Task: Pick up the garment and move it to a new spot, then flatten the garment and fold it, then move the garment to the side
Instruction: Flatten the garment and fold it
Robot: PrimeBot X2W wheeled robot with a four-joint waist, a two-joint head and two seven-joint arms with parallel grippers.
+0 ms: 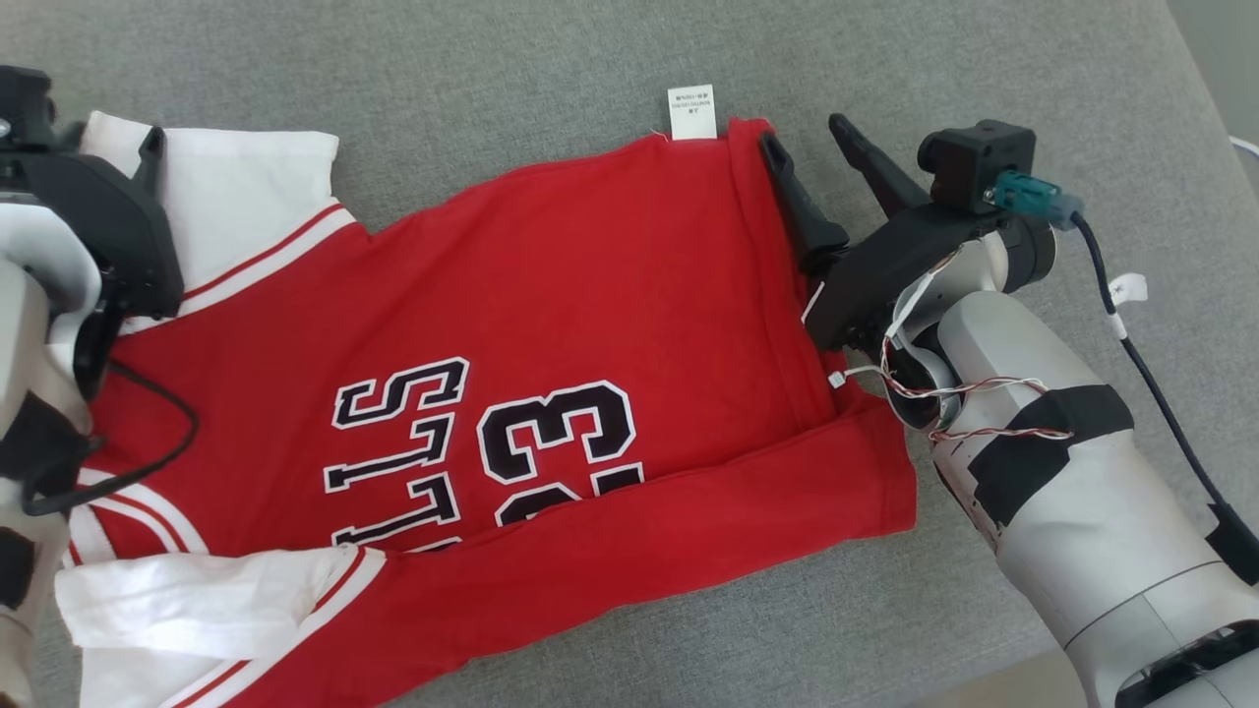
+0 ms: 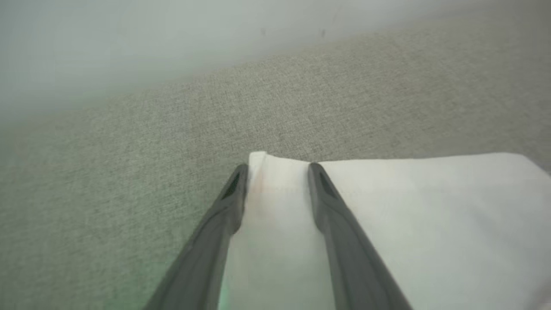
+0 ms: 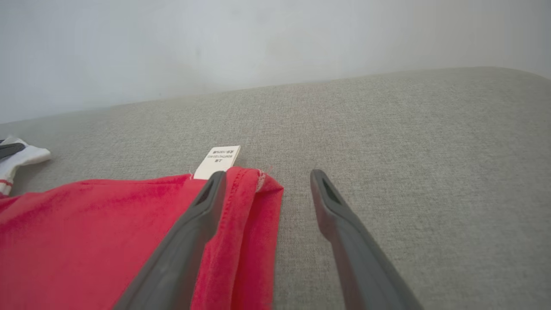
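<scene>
- One garment (image 1: 590, 295) lies on the grey cushion (image 1: 492, 59), a red jersey spread from the left edge to right of the middle, its printed front facing up.
- It has two white sleeves, both at the left end. The near sleeve (image 1: 197, 590) is bunched at the near left corner.
- Along the near side, one long red flap (image 1: 689, 521) is folded over the body and covers the lower part of the black-and-white letters and number (image 1: 556, 433).
- There are two grippers, each with two dark fingers.
- The right gripper (image 1: 807, 133) is at the jersey's right end with its fingers spread wide. One finger lies over the red hem and the other over bare cushion just beside it, and they grip nothing.
- The left gripper (image 2: 279, 174) is at the far left. Its fingers are parted and straddle the corner of the far sleeve (image 1: 256, 187), which lies flat between them.
- One white care label (image 1: 691, 111) sticks out from the far edge of the red cloth, near the right gripper's fingertips.
</scene>
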